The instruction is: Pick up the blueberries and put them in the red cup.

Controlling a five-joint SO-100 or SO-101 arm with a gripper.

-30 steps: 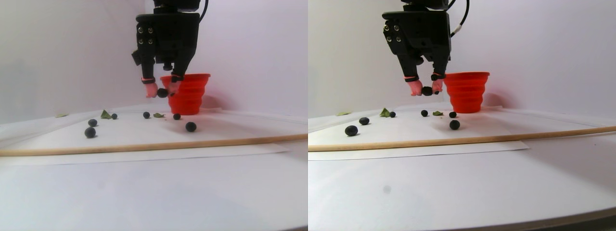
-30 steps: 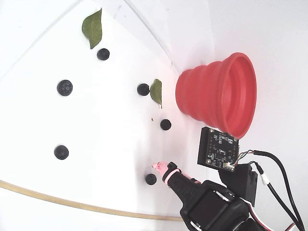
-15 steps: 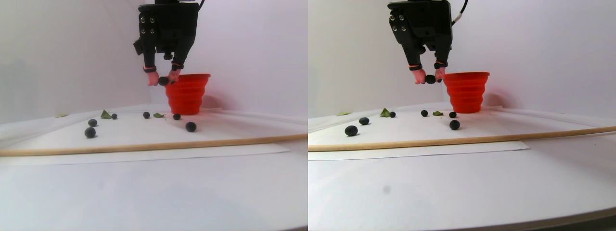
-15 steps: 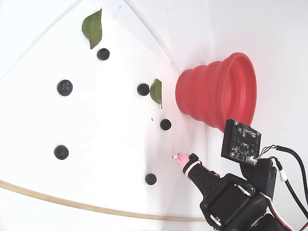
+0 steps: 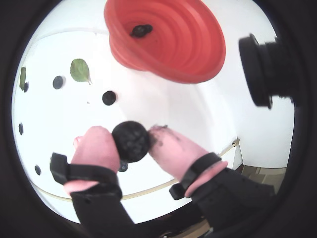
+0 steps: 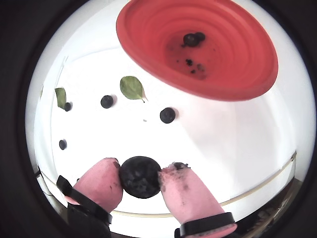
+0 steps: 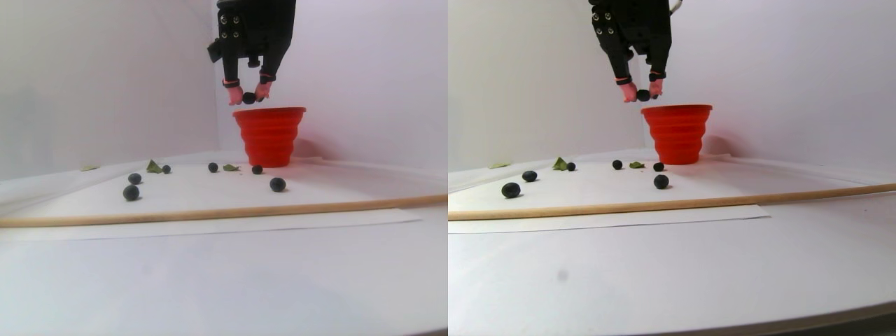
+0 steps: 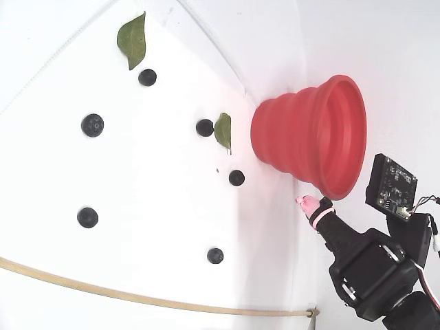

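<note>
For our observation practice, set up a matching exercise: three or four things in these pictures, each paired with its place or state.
Things:
1. large red ribbed cup
2. small dark blueberry between the pink claw fingertips
3. flat green leaf
4. thin wooden stick

Places or states:
A. lying on the white sheet among loose berries
B. held above the table
C. along the sheet's front edge
D. standing upright, berries inside

Pairs: 1-D, 2-B, 3-A, 4-C

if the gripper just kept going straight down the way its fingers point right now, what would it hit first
Probably the white table, just beside the red cup. The gripper, shut on a blueberry, hangs at rim height, seemingly short of the rim; depth is uncertain.
</note>
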